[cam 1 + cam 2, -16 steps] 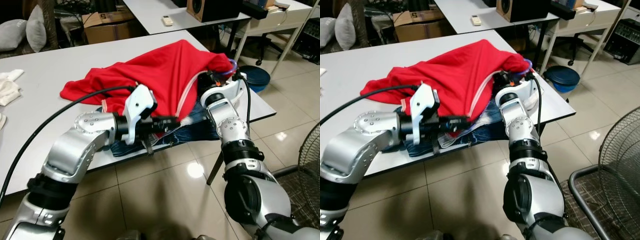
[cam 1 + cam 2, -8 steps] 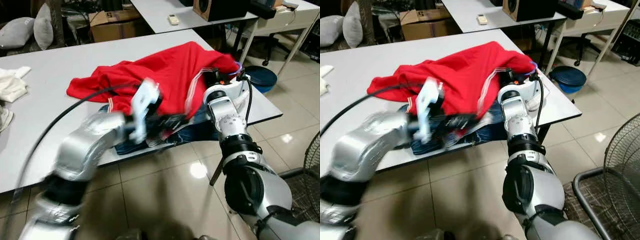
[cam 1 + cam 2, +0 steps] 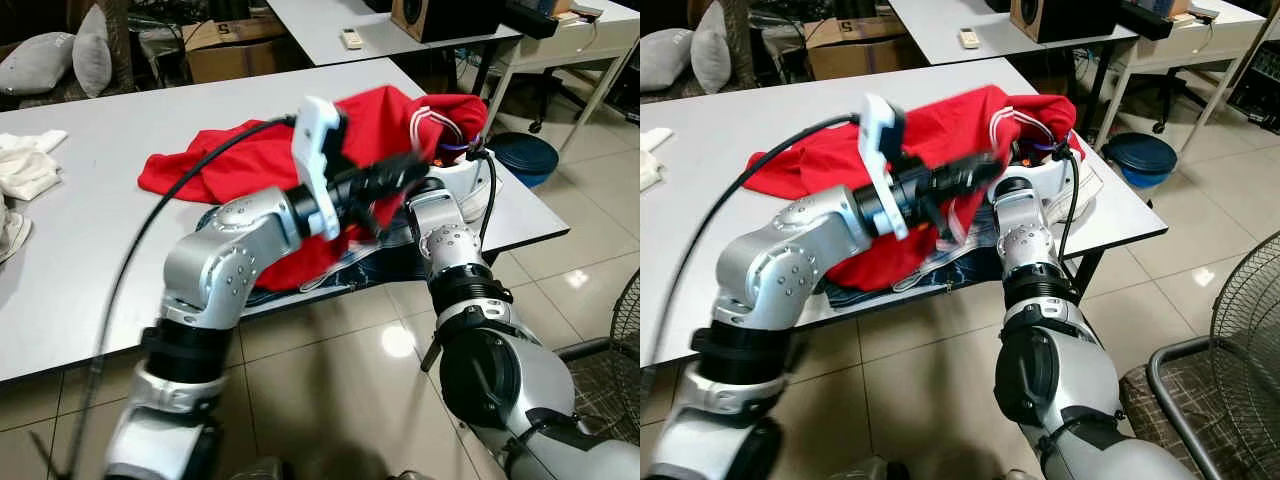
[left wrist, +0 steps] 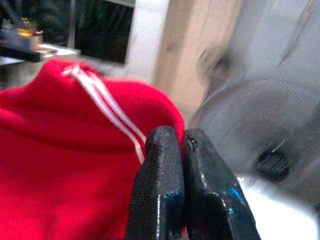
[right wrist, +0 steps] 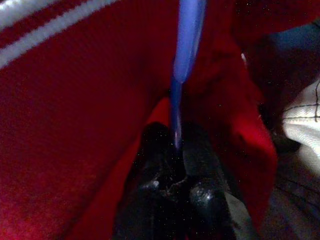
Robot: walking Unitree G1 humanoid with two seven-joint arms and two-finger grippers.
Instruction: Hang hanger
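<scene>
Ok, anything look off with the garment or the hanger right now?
Yes: the red shirt sits bunched over the jeans at the table edge, and the right gripper pinches the blue hanger deep inside its folds.

shirt [image 3: 250, 160]: on the counter [image 3: 90, 240], near its front right corner
jeans [image 3: 400, 262]: under the shirt, at the counter's front edge
fan [image 3: 1240, 330]: on the floor, right of the counter

White tabletop [image 3: 90, 250] over glossy beige tile floor [image 3: 330, 400] with light glare. Behind tabletop: second white table [image 3: 330, 20] carrying a remote [image 3: 349, 39] and speaker [image 3: 440, 15], cardboard box [image 3: 225, 45], grey cushions [image 3: 60, 65]. Right of tabletop: blue bin [image 3: 525, 155], fan grille [image 3: 620, 330].
</scene>
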